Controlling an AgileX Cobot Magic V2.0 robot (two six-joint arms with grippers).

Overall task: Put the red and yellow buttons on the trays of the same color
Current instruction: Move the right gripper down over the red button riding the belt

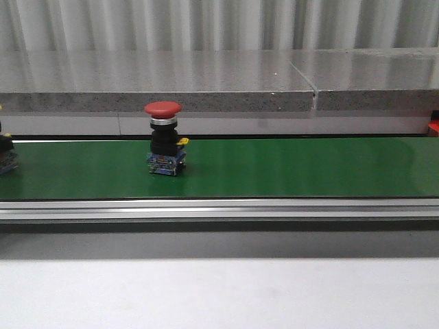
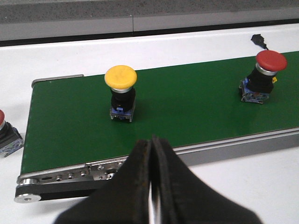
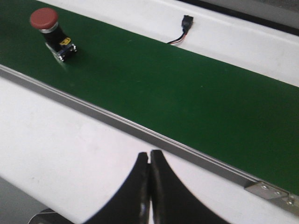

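A red button [image 1: 163,137] stands upright on the green conveyor belt [image 1: 295,168], left of centre. It also shows in the left wrist view as the red button [image 2: 265,74] and in the right wrist view as the red button [image 3: 49,28]. A yellow button [image 2: 121,88] stands near the belt's left end; only its edge [image 1: 5,154] shows in front. A second red button [image 2: 5,135] sits on the white table off that end. My left gripper [image 2: 151,140] is shut and empty, short of the belt's near rail. My right gripper [image 3: 149,155] is shut and empty over the white table. The trays are out of view.
The belt's metal rail [image 1: 219,208] runs along its near side, with the roller end [image 2: 28,196] at the left. A black connector on a wire [image 3: 184,25] lies on the table beyond the belt. A grey stone ledge [image 1: 206,82] runs behind. A red-orange object [image 1: 433,127] peeks in at the right edge.
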